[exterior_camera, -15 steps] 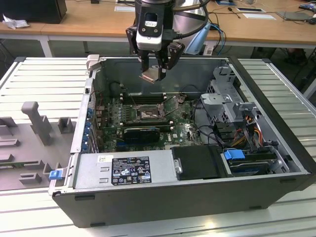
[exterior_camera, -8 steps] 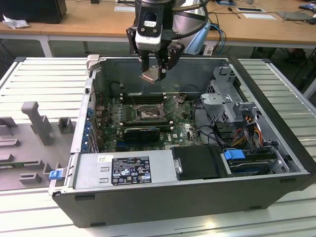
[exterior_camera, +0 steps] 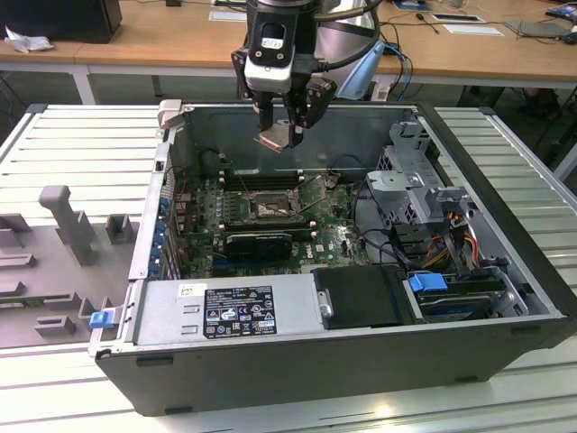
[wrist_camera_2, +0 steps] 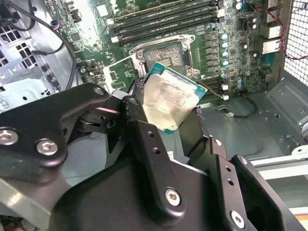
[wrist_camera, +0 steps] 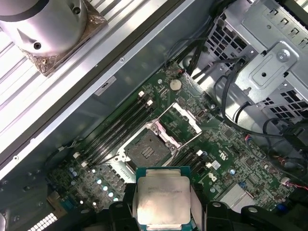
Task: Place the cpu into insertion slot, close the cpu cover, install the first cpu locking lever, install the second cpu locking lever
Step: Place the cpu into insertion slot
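My gripper (exterior_camera: pixel 281 133) hangs above the open computer case, shut on the cpu (exterior_camera: pixel 276 138), a flat square chip with a pale metal face. Both wrist views show the chip (wrist_camera_2: pixel 168 102) (wrist_camera: pixel 161 199) clamped by its edges between the black fingers (wrist_camera_2: pixel 133 111) (wrist_camera: pixel 126 204). Below it on the green board lies the insertion slot (exterior_camera: pixel 270 208) (wrist_camera_2: pixel 166 54) (wrist_camera: pixel 147 147), uncovered, its dull contact field showing. The cpu cover (wrist_camera: pixel 181 118) (wrist_camera_2: pixel 118 72) stands flipped open beside the slot. The chip is well above the slot and touches nothing on the board.
Long black memory slots (wrist_camera: pixel 118 126) flank the socket. A metal drive cage (exterior_camera: pixel 410 176) with cables sits at the exterior view's right, and a power supply (exterior_camera: pixel 225 307) along the near case wall. Grey fixtures (exterior_camera: pixel 68 225) stand on the table to the left.
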Controlling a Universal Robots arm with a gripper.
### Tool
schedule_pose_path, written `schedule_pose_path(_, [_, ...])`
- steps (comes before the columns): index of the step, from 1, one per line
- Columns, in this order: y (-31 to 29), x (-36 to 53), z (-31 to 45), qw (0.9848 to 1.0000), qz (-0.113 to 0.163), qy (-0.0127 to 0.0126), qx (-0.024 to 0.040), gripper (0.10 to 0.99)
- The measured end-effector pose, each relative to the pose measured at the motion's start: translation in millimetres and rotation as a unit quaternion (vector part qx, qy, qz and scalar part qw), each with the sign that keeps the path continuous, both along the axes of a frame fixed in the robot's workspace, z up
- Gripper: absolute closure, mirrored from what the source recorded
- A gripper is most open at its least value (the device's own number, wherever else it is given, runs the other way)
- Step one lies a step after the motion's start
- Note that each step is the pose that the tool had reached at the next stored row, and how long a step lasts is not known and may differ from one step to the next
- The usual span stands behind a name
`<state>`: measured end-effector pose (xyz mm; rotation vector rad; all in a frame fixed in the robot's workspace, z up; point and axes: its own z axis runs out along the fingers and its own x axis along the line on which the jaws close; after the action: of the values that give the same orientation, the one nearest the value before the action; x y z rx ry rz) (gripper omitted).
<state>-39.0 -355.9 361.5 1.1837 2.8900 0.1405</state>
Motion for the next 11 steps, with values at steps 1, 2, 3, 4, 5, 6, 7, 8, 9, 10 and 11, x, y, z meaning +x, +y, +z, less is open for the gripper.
schedule_pose_path(1, [0.0, 0.0, 0.0, 1.0000, -0.006, 0.0000, 0.0000, 0.553])
schedule_pose_path(2, [0.0, 0.0, -0.1, 0.9999, -0.012, 0.0000, 0.0000, 0.553])
schedule_pose_path(3, [0.0, 0.0, -0.2, 0.9998, -0.022, 0.0000, 0.0000, 0.553])
schedule_pose_path(4, [0.0, 0.0, -0.2, 0.9995, -0.032, 0.0000, 0.0000, 0.553])
schedule_pose_path(5, [0.0, 0.0, -0.3, 0.9992, -0.039, 0.0000, 0.0000, 0.553])
schedule_pose_path(6, [0.0, 0.0, -0.3, 0.9990, -0.044, 0.0000, 0.0000, 0.553])
schedule_pose_path(7, [0.0, 0.0, -0.3, 0.9989, -0.048, 0.0000, 0.0000, 0.553])
schedule_pose_path(8, [0.0, 0.0, -0.4, 0.9985, -0.054, 0.0000, 0.0000, 0.553])
schedule_pose_path(9, [0.0, 0.0, -0.4, 0.9983, -0.058, 0.0000, 0.0000, 0.553])
schedule_pose_path(10, [0.0, 0.0, -0.4, 0.9980, -0.063, 0.0000, 0.0000, 0.553])
schedule_pose_path(11, [0.0, 0.0, -0.5, 0.9977, -0.068, 0.0000, 0.0000, 0.553])
